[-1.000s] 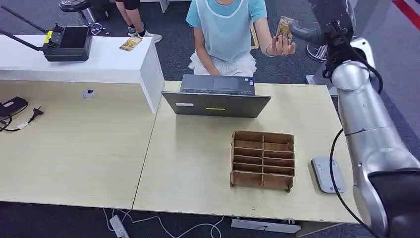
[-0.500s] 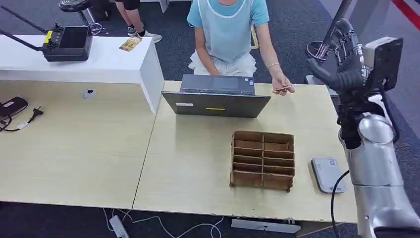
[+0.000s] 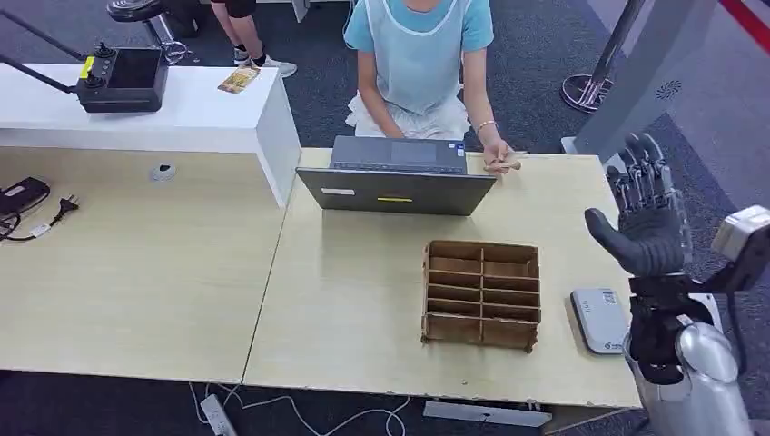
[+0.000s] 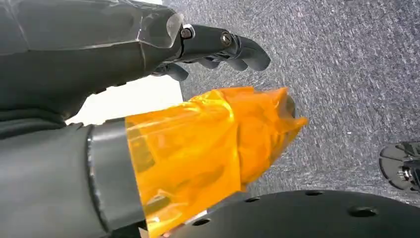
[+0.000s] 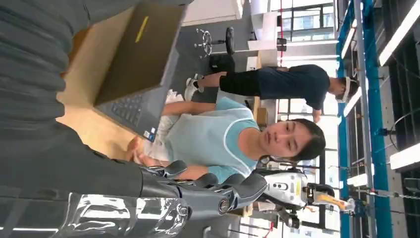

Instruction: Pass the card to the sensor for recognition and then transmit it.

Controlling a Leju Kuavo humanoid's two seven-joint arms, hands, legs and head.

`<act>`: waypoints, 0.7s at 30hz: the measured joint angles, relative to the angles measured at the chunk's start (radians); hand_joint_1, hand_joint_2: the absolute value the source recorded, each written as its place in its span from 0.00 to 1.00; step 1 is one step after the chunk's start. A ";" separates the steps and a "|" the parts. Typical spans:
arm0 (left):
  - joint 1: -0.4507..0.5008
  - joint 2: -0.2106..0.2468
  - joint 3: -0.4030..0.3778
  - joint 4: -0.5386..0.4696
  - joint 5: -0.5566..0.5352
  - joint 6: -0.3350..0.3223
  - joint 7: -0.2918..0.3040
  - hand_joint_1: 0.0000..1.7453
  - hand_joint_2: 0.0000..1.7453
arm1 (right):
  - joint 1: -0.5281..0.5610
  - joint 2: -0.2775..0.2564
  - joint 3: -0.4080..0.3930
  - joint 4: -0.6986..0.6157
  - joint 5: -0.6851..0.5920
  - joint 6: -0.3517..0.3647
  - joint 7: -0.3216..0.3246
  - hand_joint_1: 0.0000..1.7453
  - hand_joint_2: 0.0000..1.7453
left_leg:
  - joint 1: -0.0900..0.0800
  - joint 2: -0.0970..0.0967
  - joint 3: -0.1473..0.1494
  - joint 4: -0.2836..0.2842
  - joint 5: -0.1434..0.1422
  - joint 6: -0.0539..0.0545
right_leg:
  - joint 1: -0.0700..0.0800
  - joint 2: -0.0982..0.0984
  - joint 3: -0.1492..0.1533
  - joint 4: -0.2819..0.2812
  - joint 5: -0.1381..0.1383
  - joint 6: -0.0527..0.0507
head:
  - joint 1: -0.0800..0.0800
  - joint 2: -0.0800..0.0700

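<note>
The card (image 3: pixel 510 162) is a thin tan strip in a person's hand (image 3: pixel 493 159), which rests on the table just behind the laptop's right corner. My right hand (image 3: pixel 646 221) is raised off the table's right edge, palm toward the table and fingers spread, holding nothing. Its dark fingers (image 5: pixel 208 191) point toward the seated person (image 5: pixel 223 141) in the right wrist view. The grey sensor pad (image 3: pixel 599 320) lies flat on the table below that hand. My left hand (image 4: pixel 148 54) hangs over carpet, its fingers (image 4: pixel 233 47) loosely extended and holding nothing, and its thumb (image 4: pixel 218 144) is wrapped in orange film.
A wooden slotted organizer (image 3: pixel 481 292) stands left of the sensor. An open laptop (image 3: pixel 397 177) sits at the table's far edge, with the person (image 3: pixel 418 54) seated behind it. A white counter (image 3: pixel 182 113) carries a controller (image 3: pixel 123 80) and another card (image 3: pixel 240 80). A metal post base (image 3: pixel 590 91) stands at the far right.
My right hand came down from high beside the person's raised hand to a spot above the sensor. The person lowered the card to the table beside the laptop.
</note>
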 joint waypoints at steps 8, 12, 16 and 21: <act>0.000 -0.005 0.018 0.000 0.013 0.007 0.000 0.00 0.00 | 0.180 0.004 -0.011 -0.143 0.076 -0.036 -0.056 0.00 1.00 | 0.000 0.000 0.000 0.000 0.000 0.000 | 0.000 0.000 0.000 0.000 0.000 0.000 | 0.000 0.000; 0.000 -0.008 0.030 0.000 0.029 0.013 0.000 0.00 0.00 | 0.254 0.005 -0.014 -0.196 0.208 -0.107 -0.082 0.00 1.00 | 0.000 0.000 0.000 0.000 0.000 0.000 | 0.000 0.000 0.000 0.000 0.000 0.000 | 0.000 0.000; 0.001 -0.010 0.047 0.000 0.043 0.021 0.000 0.00 0.00 | 0.340 0.005 -0.027 -0.257 0.469 -0.221 -0.113 0.00 1.00 | 0.000 0.000 0.000 0.000 -0.001 0.000 | 0.000 0.000 0.000 0.000 -0.001 0.000 | 0.000 0.000; 0.001 -0.013 0.057 0.000 0.044 0.022 0.000 0.00 0.00 | 0.421 -0.005 -0.032 -0.320 0.729 -0.309 -0.117 0.00 1.00 | 0.000 0.001 0.000 0.000 -0.001 0.000 | 0.000 0.000 0.000 0.000 -0.002 0.000 | 0.000 0.000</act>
